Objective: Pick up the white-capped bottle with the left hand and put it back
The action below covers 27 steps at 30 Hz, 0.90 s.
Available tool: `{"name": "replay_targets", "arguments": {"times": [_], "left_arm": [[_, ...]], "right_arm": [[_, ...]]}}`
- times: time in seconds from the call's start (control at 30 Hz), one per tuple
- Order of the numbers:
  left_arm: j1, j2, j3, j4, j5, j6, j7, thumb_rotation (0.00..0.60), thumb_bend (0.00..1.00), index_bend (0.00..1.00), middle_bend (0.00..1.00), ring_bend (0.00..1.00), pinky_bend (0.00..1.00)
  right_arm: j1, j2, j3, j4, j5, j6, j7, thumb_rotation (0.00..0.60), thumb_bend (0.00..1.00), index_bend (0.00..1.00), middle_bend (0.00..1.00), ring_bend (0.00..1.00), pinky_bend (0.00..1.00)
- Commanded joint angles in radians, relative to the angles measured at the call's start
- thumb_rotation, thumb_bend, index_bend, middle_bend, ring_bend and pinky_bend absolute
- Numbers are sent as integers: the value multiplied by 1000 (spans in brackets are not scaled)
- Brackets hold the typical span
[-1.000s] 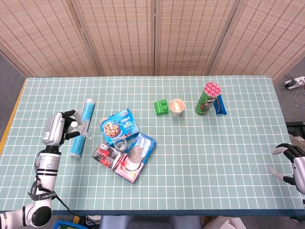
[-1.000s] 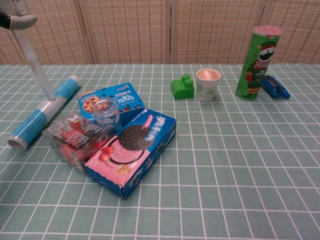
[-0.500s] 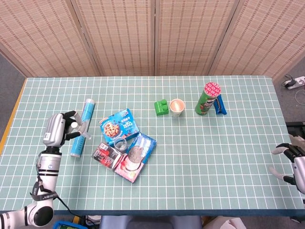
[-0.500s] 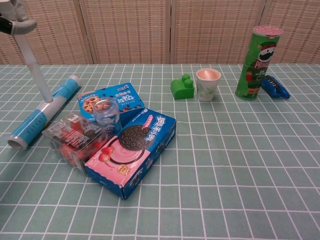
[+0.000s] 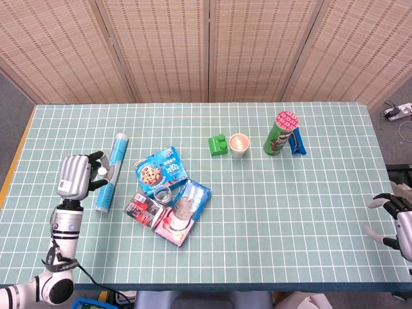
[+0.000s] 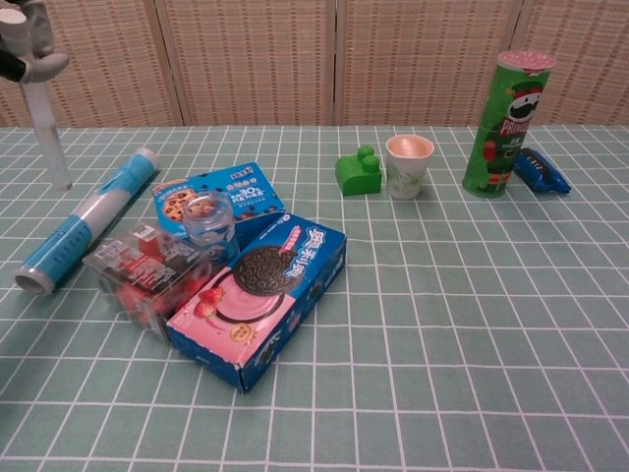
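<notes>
Left hand (image 5: pixel 76 178) is hovering at the table's left edge, back of hand facing up, fingers curling around a slim clear bottle with a white cap (image 6: pixel 45 128), lifting it clear of the checked green table (image 5: pixel 309 212). Just beyond the fingertips a blue-and-white tube (image 5: pixel 111 171) is lying flat. Right hand (image 5: pixel 394 215) is hovering at the far right edge, fingers spread, holding nothing. The green can (image 6: pixel 504 123) is reading "Pringles".

The left hand (image 5: pixel 75 177) is cased in silver-grey with black fingers, and a small label is seen on its back. Below it, a ringed silver wrist and black cable are visible. The right hand (image 5: pixel 394 215) is grey with dark fingers.
</notes>
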Motion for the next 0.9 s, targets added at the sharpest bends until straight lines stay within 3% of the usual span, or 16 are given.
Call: {"name": "replay_targets", "arguments": {"times": [0.03, 0.27, 0.37, 0.53, 0.77, 0.9], "left_arm": [[-2, -25, 9, 10, 3, -3, -21, 600, 395, 844, 1000, 949, 1000], [28, 77, -85, -172, -186, -175, -330, 600, 395, 845, 1000, 949, 1000], [34, 111, -103, -192, -208, -209, -384, 600, 395, 848, 1000, 949, 1000], [28, 88, -73, -142, -151, -151, -291, 600, 395, 849, 1000, 949, 1000], [6, -37, 0, 60, 35, 27, -29, 600, 395, 850, 1000, 949, 1000], [10, -61, -4, 71, 31, 29, -52, 600, 395, 853, 1000, 949, 1000]], "right_arm": [[-1, 1, 0, 1, -1, 2, 4, 600, 98, 437, 372, 345, 585], [-2, 3, 0, 2, -1, 4, 10, 600, 99, 437, 372, 345, 585], [-3, 2, 0, 2, -1, 4, 9, 600, 99, 437, 372, 345, 585], [-2, 1, 0, 1, -1, 4, 6, 600, 99, 437, 372, 345, 585], [-1, 0, 1, 2, 1, 1, 4, 600, 98, 437, 372, 345, 585], [-1, 1, 0, 2, 2, 0, 5, 600, 99, 437, 372, 345, 585]]}}
